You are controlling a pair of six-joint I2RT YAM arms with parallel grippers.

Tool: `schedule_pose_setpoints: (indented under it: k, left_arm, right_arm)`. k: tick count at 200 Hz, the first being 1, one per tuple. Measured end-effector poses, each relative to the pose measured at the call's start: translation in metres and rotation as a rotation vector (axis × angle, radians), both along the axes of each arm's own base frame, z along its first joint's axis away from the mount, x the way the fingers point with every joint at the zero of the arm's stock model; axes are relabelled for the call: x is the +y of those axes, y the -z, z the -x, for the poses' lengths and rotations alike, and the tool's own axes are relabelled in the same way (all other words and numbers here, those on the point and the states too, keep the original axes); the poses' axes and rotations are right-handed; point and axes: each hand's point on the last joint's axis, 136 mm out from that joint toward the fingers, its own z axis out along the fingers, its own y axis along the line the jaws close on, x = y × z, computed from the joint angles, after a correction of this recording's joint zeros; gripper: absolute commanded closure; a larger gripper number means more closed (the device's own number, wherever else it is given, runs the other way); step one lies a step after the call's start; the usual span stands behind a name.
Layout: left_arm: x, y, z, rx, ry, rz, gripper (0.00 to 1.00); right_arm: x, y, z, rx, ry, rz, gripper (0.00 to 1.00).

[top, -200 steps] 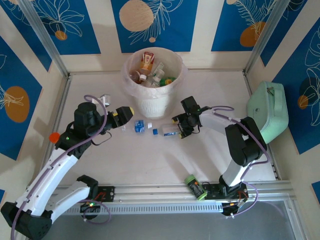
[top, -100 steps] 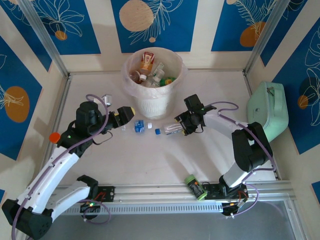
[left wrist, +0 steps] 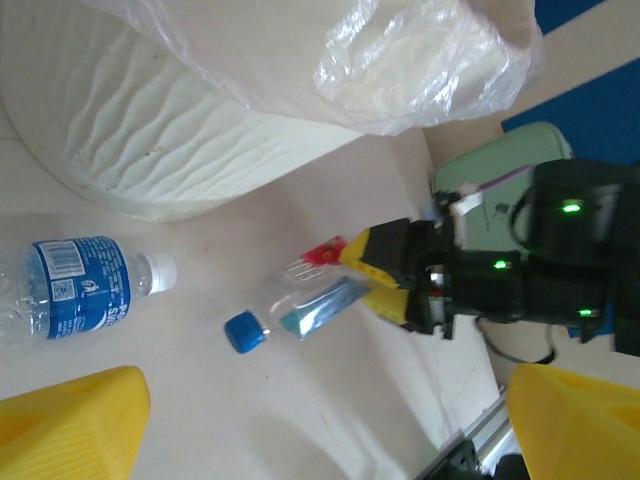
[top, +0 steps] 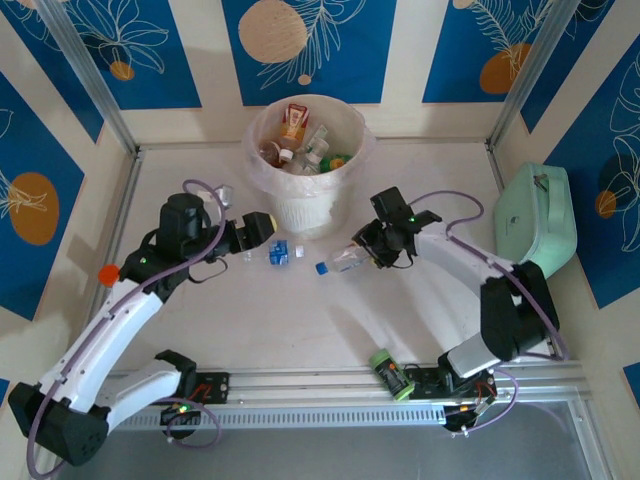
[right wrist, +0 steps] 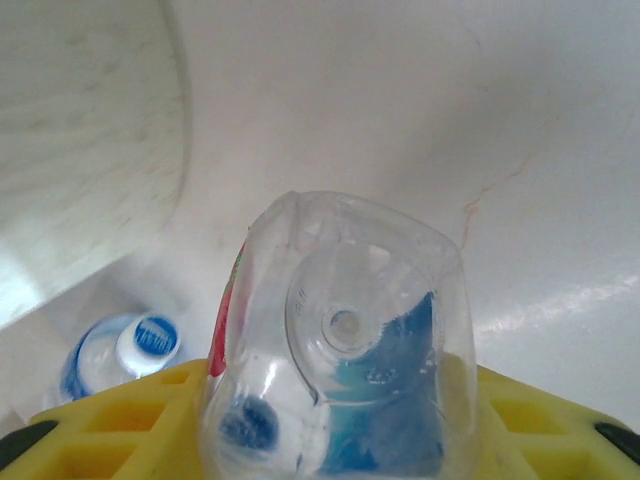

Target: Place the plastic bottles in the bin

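A clear plastic bottle (top: 343, 261) with a blue cap and a blue-and-red label is clamped by its base end in my right gripper (top: 369, 252). It hangs just above the table, right of the bin's foot. In the right wrist view its base (right wrist: 345, 340) sits between the yellow fingers (right wrist: 100, 425). A second bottle (top: 279, 253), with a blue label and white cap, lies on the table before the bin (top: 300, 205). My left gripper (top: 258, 228) hovers open just left of it, holding nothing. The cream ribbed bin holds several bottles (top: 297, 140).
A green bottle (top: 392, 375) lies by the rail near the right arm's base. A mint-green case (top: 540, 222) stands at the right wall. The bin's bag liner (left wrist: 420, 60) overhangs its ribbed side (left wrist: 150, 130). Bare table stretches in front of both grippers.
My right gripper has closed on the clear bottle and carried it slightly right and up. The left arm has stayed near the blue-label bottle, with its jaws a little wider.
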Motion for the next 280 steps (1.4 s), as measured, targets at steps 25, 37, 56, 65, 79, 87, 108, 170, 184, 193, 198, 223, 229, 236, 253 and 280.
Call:
schedule_pose_setpoints:
  k: [25,37,56,65,79,87,108,170,184,193,198,223,229,236,253,280]
  left_arm:
    - [-0.006,0.004,0.001,0.016,0.04,0.006,0.07]
    - [-0.011,0.002,0.001,0.023,0.06,0.031,0.07]
    - [-0.022,-0.005,0.0,0.028,0.091,0.103,0.06]
    - [-0.027,-0.009,0.0,0.03,0.104,0.138,0.04]
    - [-0.035,-0.013,0.001,0.035,0.124,0.187,0.01]
    - [-0.039,-0.016,0.001,0.036,0.134,0.211,0.0]
    - [-0.052,-0.027,0.002,0.033,0.164,0.279,0.0]
    - [-0.072,-0.053,-0.004,0.035,0.23,0.435,0.0]
    - [-0.078,-0.06,-0.003,0.037,0.258,0.476,0.0]
    - [-0.082,-0.063,0.0,0.04,0.282,0.498,0.0]
    - [-0.085,-0.065,0.002,0.04,0.296,0.507,0.0]
    - [-0.099,-0.077,0.021,0.033,0.389,0.539,0.01]
    - [-0.102,-0.078,0.025,0.03,0.406,0.542,0.02]
    - [-0.105,-0.08,0.03,0.03,0.425,0.547,0.04]
    - [-0.108,-0.084,0.034,0.029,0.45,0.56,0.09]
    - [-0.111,-0.088,0.032,0.023,0.46,0.586,0.19]
  right_arm:
    - [-0.003,-0.045,0.008,-0.159,-0.093,0.02,0.51]
    - [-0.005,-0.067,0.013,-0.238,-0.13,0.017,0.51]
    - [-0.008,-0.102,0.02,-0.365,-0.177,0.001,0.5]
    - [-0.008,-0.116,0.024,-0.417,-0.198,-0.013,0.49]
    - [-0.004,-0.138,0.027,-0.497,-0.237,-0.053,0.49]
    - [0.0,-0.149,0.028,-0.538,-0.263,-0.082,0.48]
    - [0.013,-0.17,0.032,-0.607,-0.334,-0.155,0.49]
    - [0.054,-0.236,0.049,-0.753,-0.542,-0.417,0.48]
    - [0.059,-0.25,0.054,-0.786,-0.575,-0.453,0.48]
    - [0.06,-0.256,0.056,-0.801,-0.59,-0.47,0.48]
    - [0.061,-0.26,0.057,-0.809,-0.597,-0.478,0.48]
    - [0.065,-0.267,0.061,-0.822,-0.622,-0.514,0.48]
    - [0.066,-0.268,0.062,-0.824,-0.628,-0.521,0.48]
    - [0.067,-0.27,0.061,-0.824,-0.633,-0.527,0.48]
    - [0.07,-0.27,0.059,-0.822,-0.641,-0.533,0.48]
    - [0.071,-0.27,0.058,-0.819,-0.641,-0.532,0.48]
